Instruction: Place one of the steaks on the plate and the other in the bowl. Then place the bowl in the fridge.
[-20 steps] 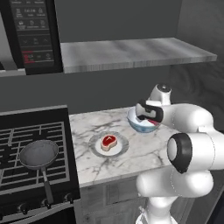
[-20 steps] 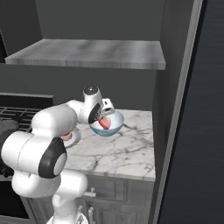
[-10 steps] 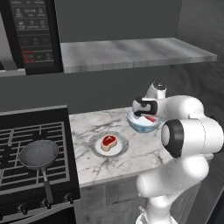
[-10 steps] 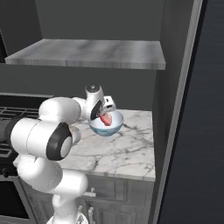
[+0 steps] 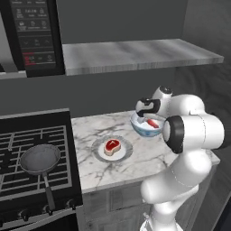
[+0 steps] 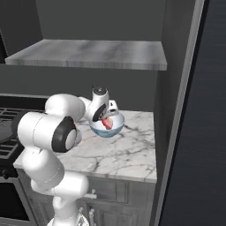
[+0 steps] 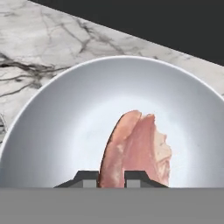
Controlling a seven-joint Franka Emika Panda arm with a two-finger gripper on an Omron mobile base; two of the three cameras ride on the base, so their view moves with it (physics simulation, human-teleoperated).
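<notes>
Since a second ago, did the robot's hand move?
Yes. The gripper, shut on the pink steak, shifted only slightly above the bowl; its body now sits over the bowl's left rim.

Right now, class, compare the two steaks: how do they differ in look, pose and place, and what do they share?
The red-centred steak has a cream fat rim; the pale pink steak is mottled pink with a cream fatty edge. The red-centred steak lies flat on the plate, untouched; the pale pink steak stands on edge over the bowl, pinched between the fingers of the gripper. Both are small raw cuts, above the same marble counter.
</notes>
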